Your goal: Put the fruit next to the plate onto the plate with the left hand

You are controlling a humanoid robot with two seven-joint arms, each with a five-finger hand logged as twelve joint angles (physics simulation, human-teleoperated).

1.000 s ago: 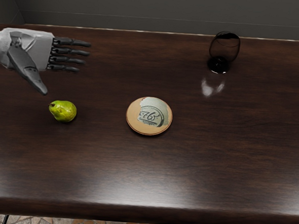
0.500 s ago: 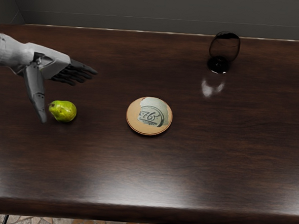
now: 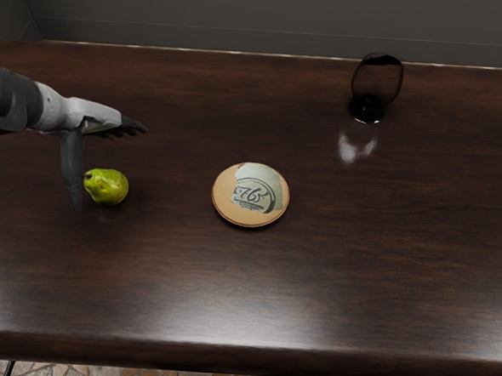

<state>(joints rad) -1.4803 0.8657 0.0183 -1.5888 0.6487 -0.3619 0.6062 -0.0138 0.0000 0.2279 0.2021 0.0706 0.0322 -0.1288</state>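
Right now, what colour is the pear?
Yellow-green, seen best in the head view: the pear lies left of the plate.

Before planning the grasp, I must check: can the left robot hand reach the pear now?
Probably yes. The left robot hand is open just behind the pear, thumb down close beside it. Nothing stands between them; the plate lies apart, to the right.
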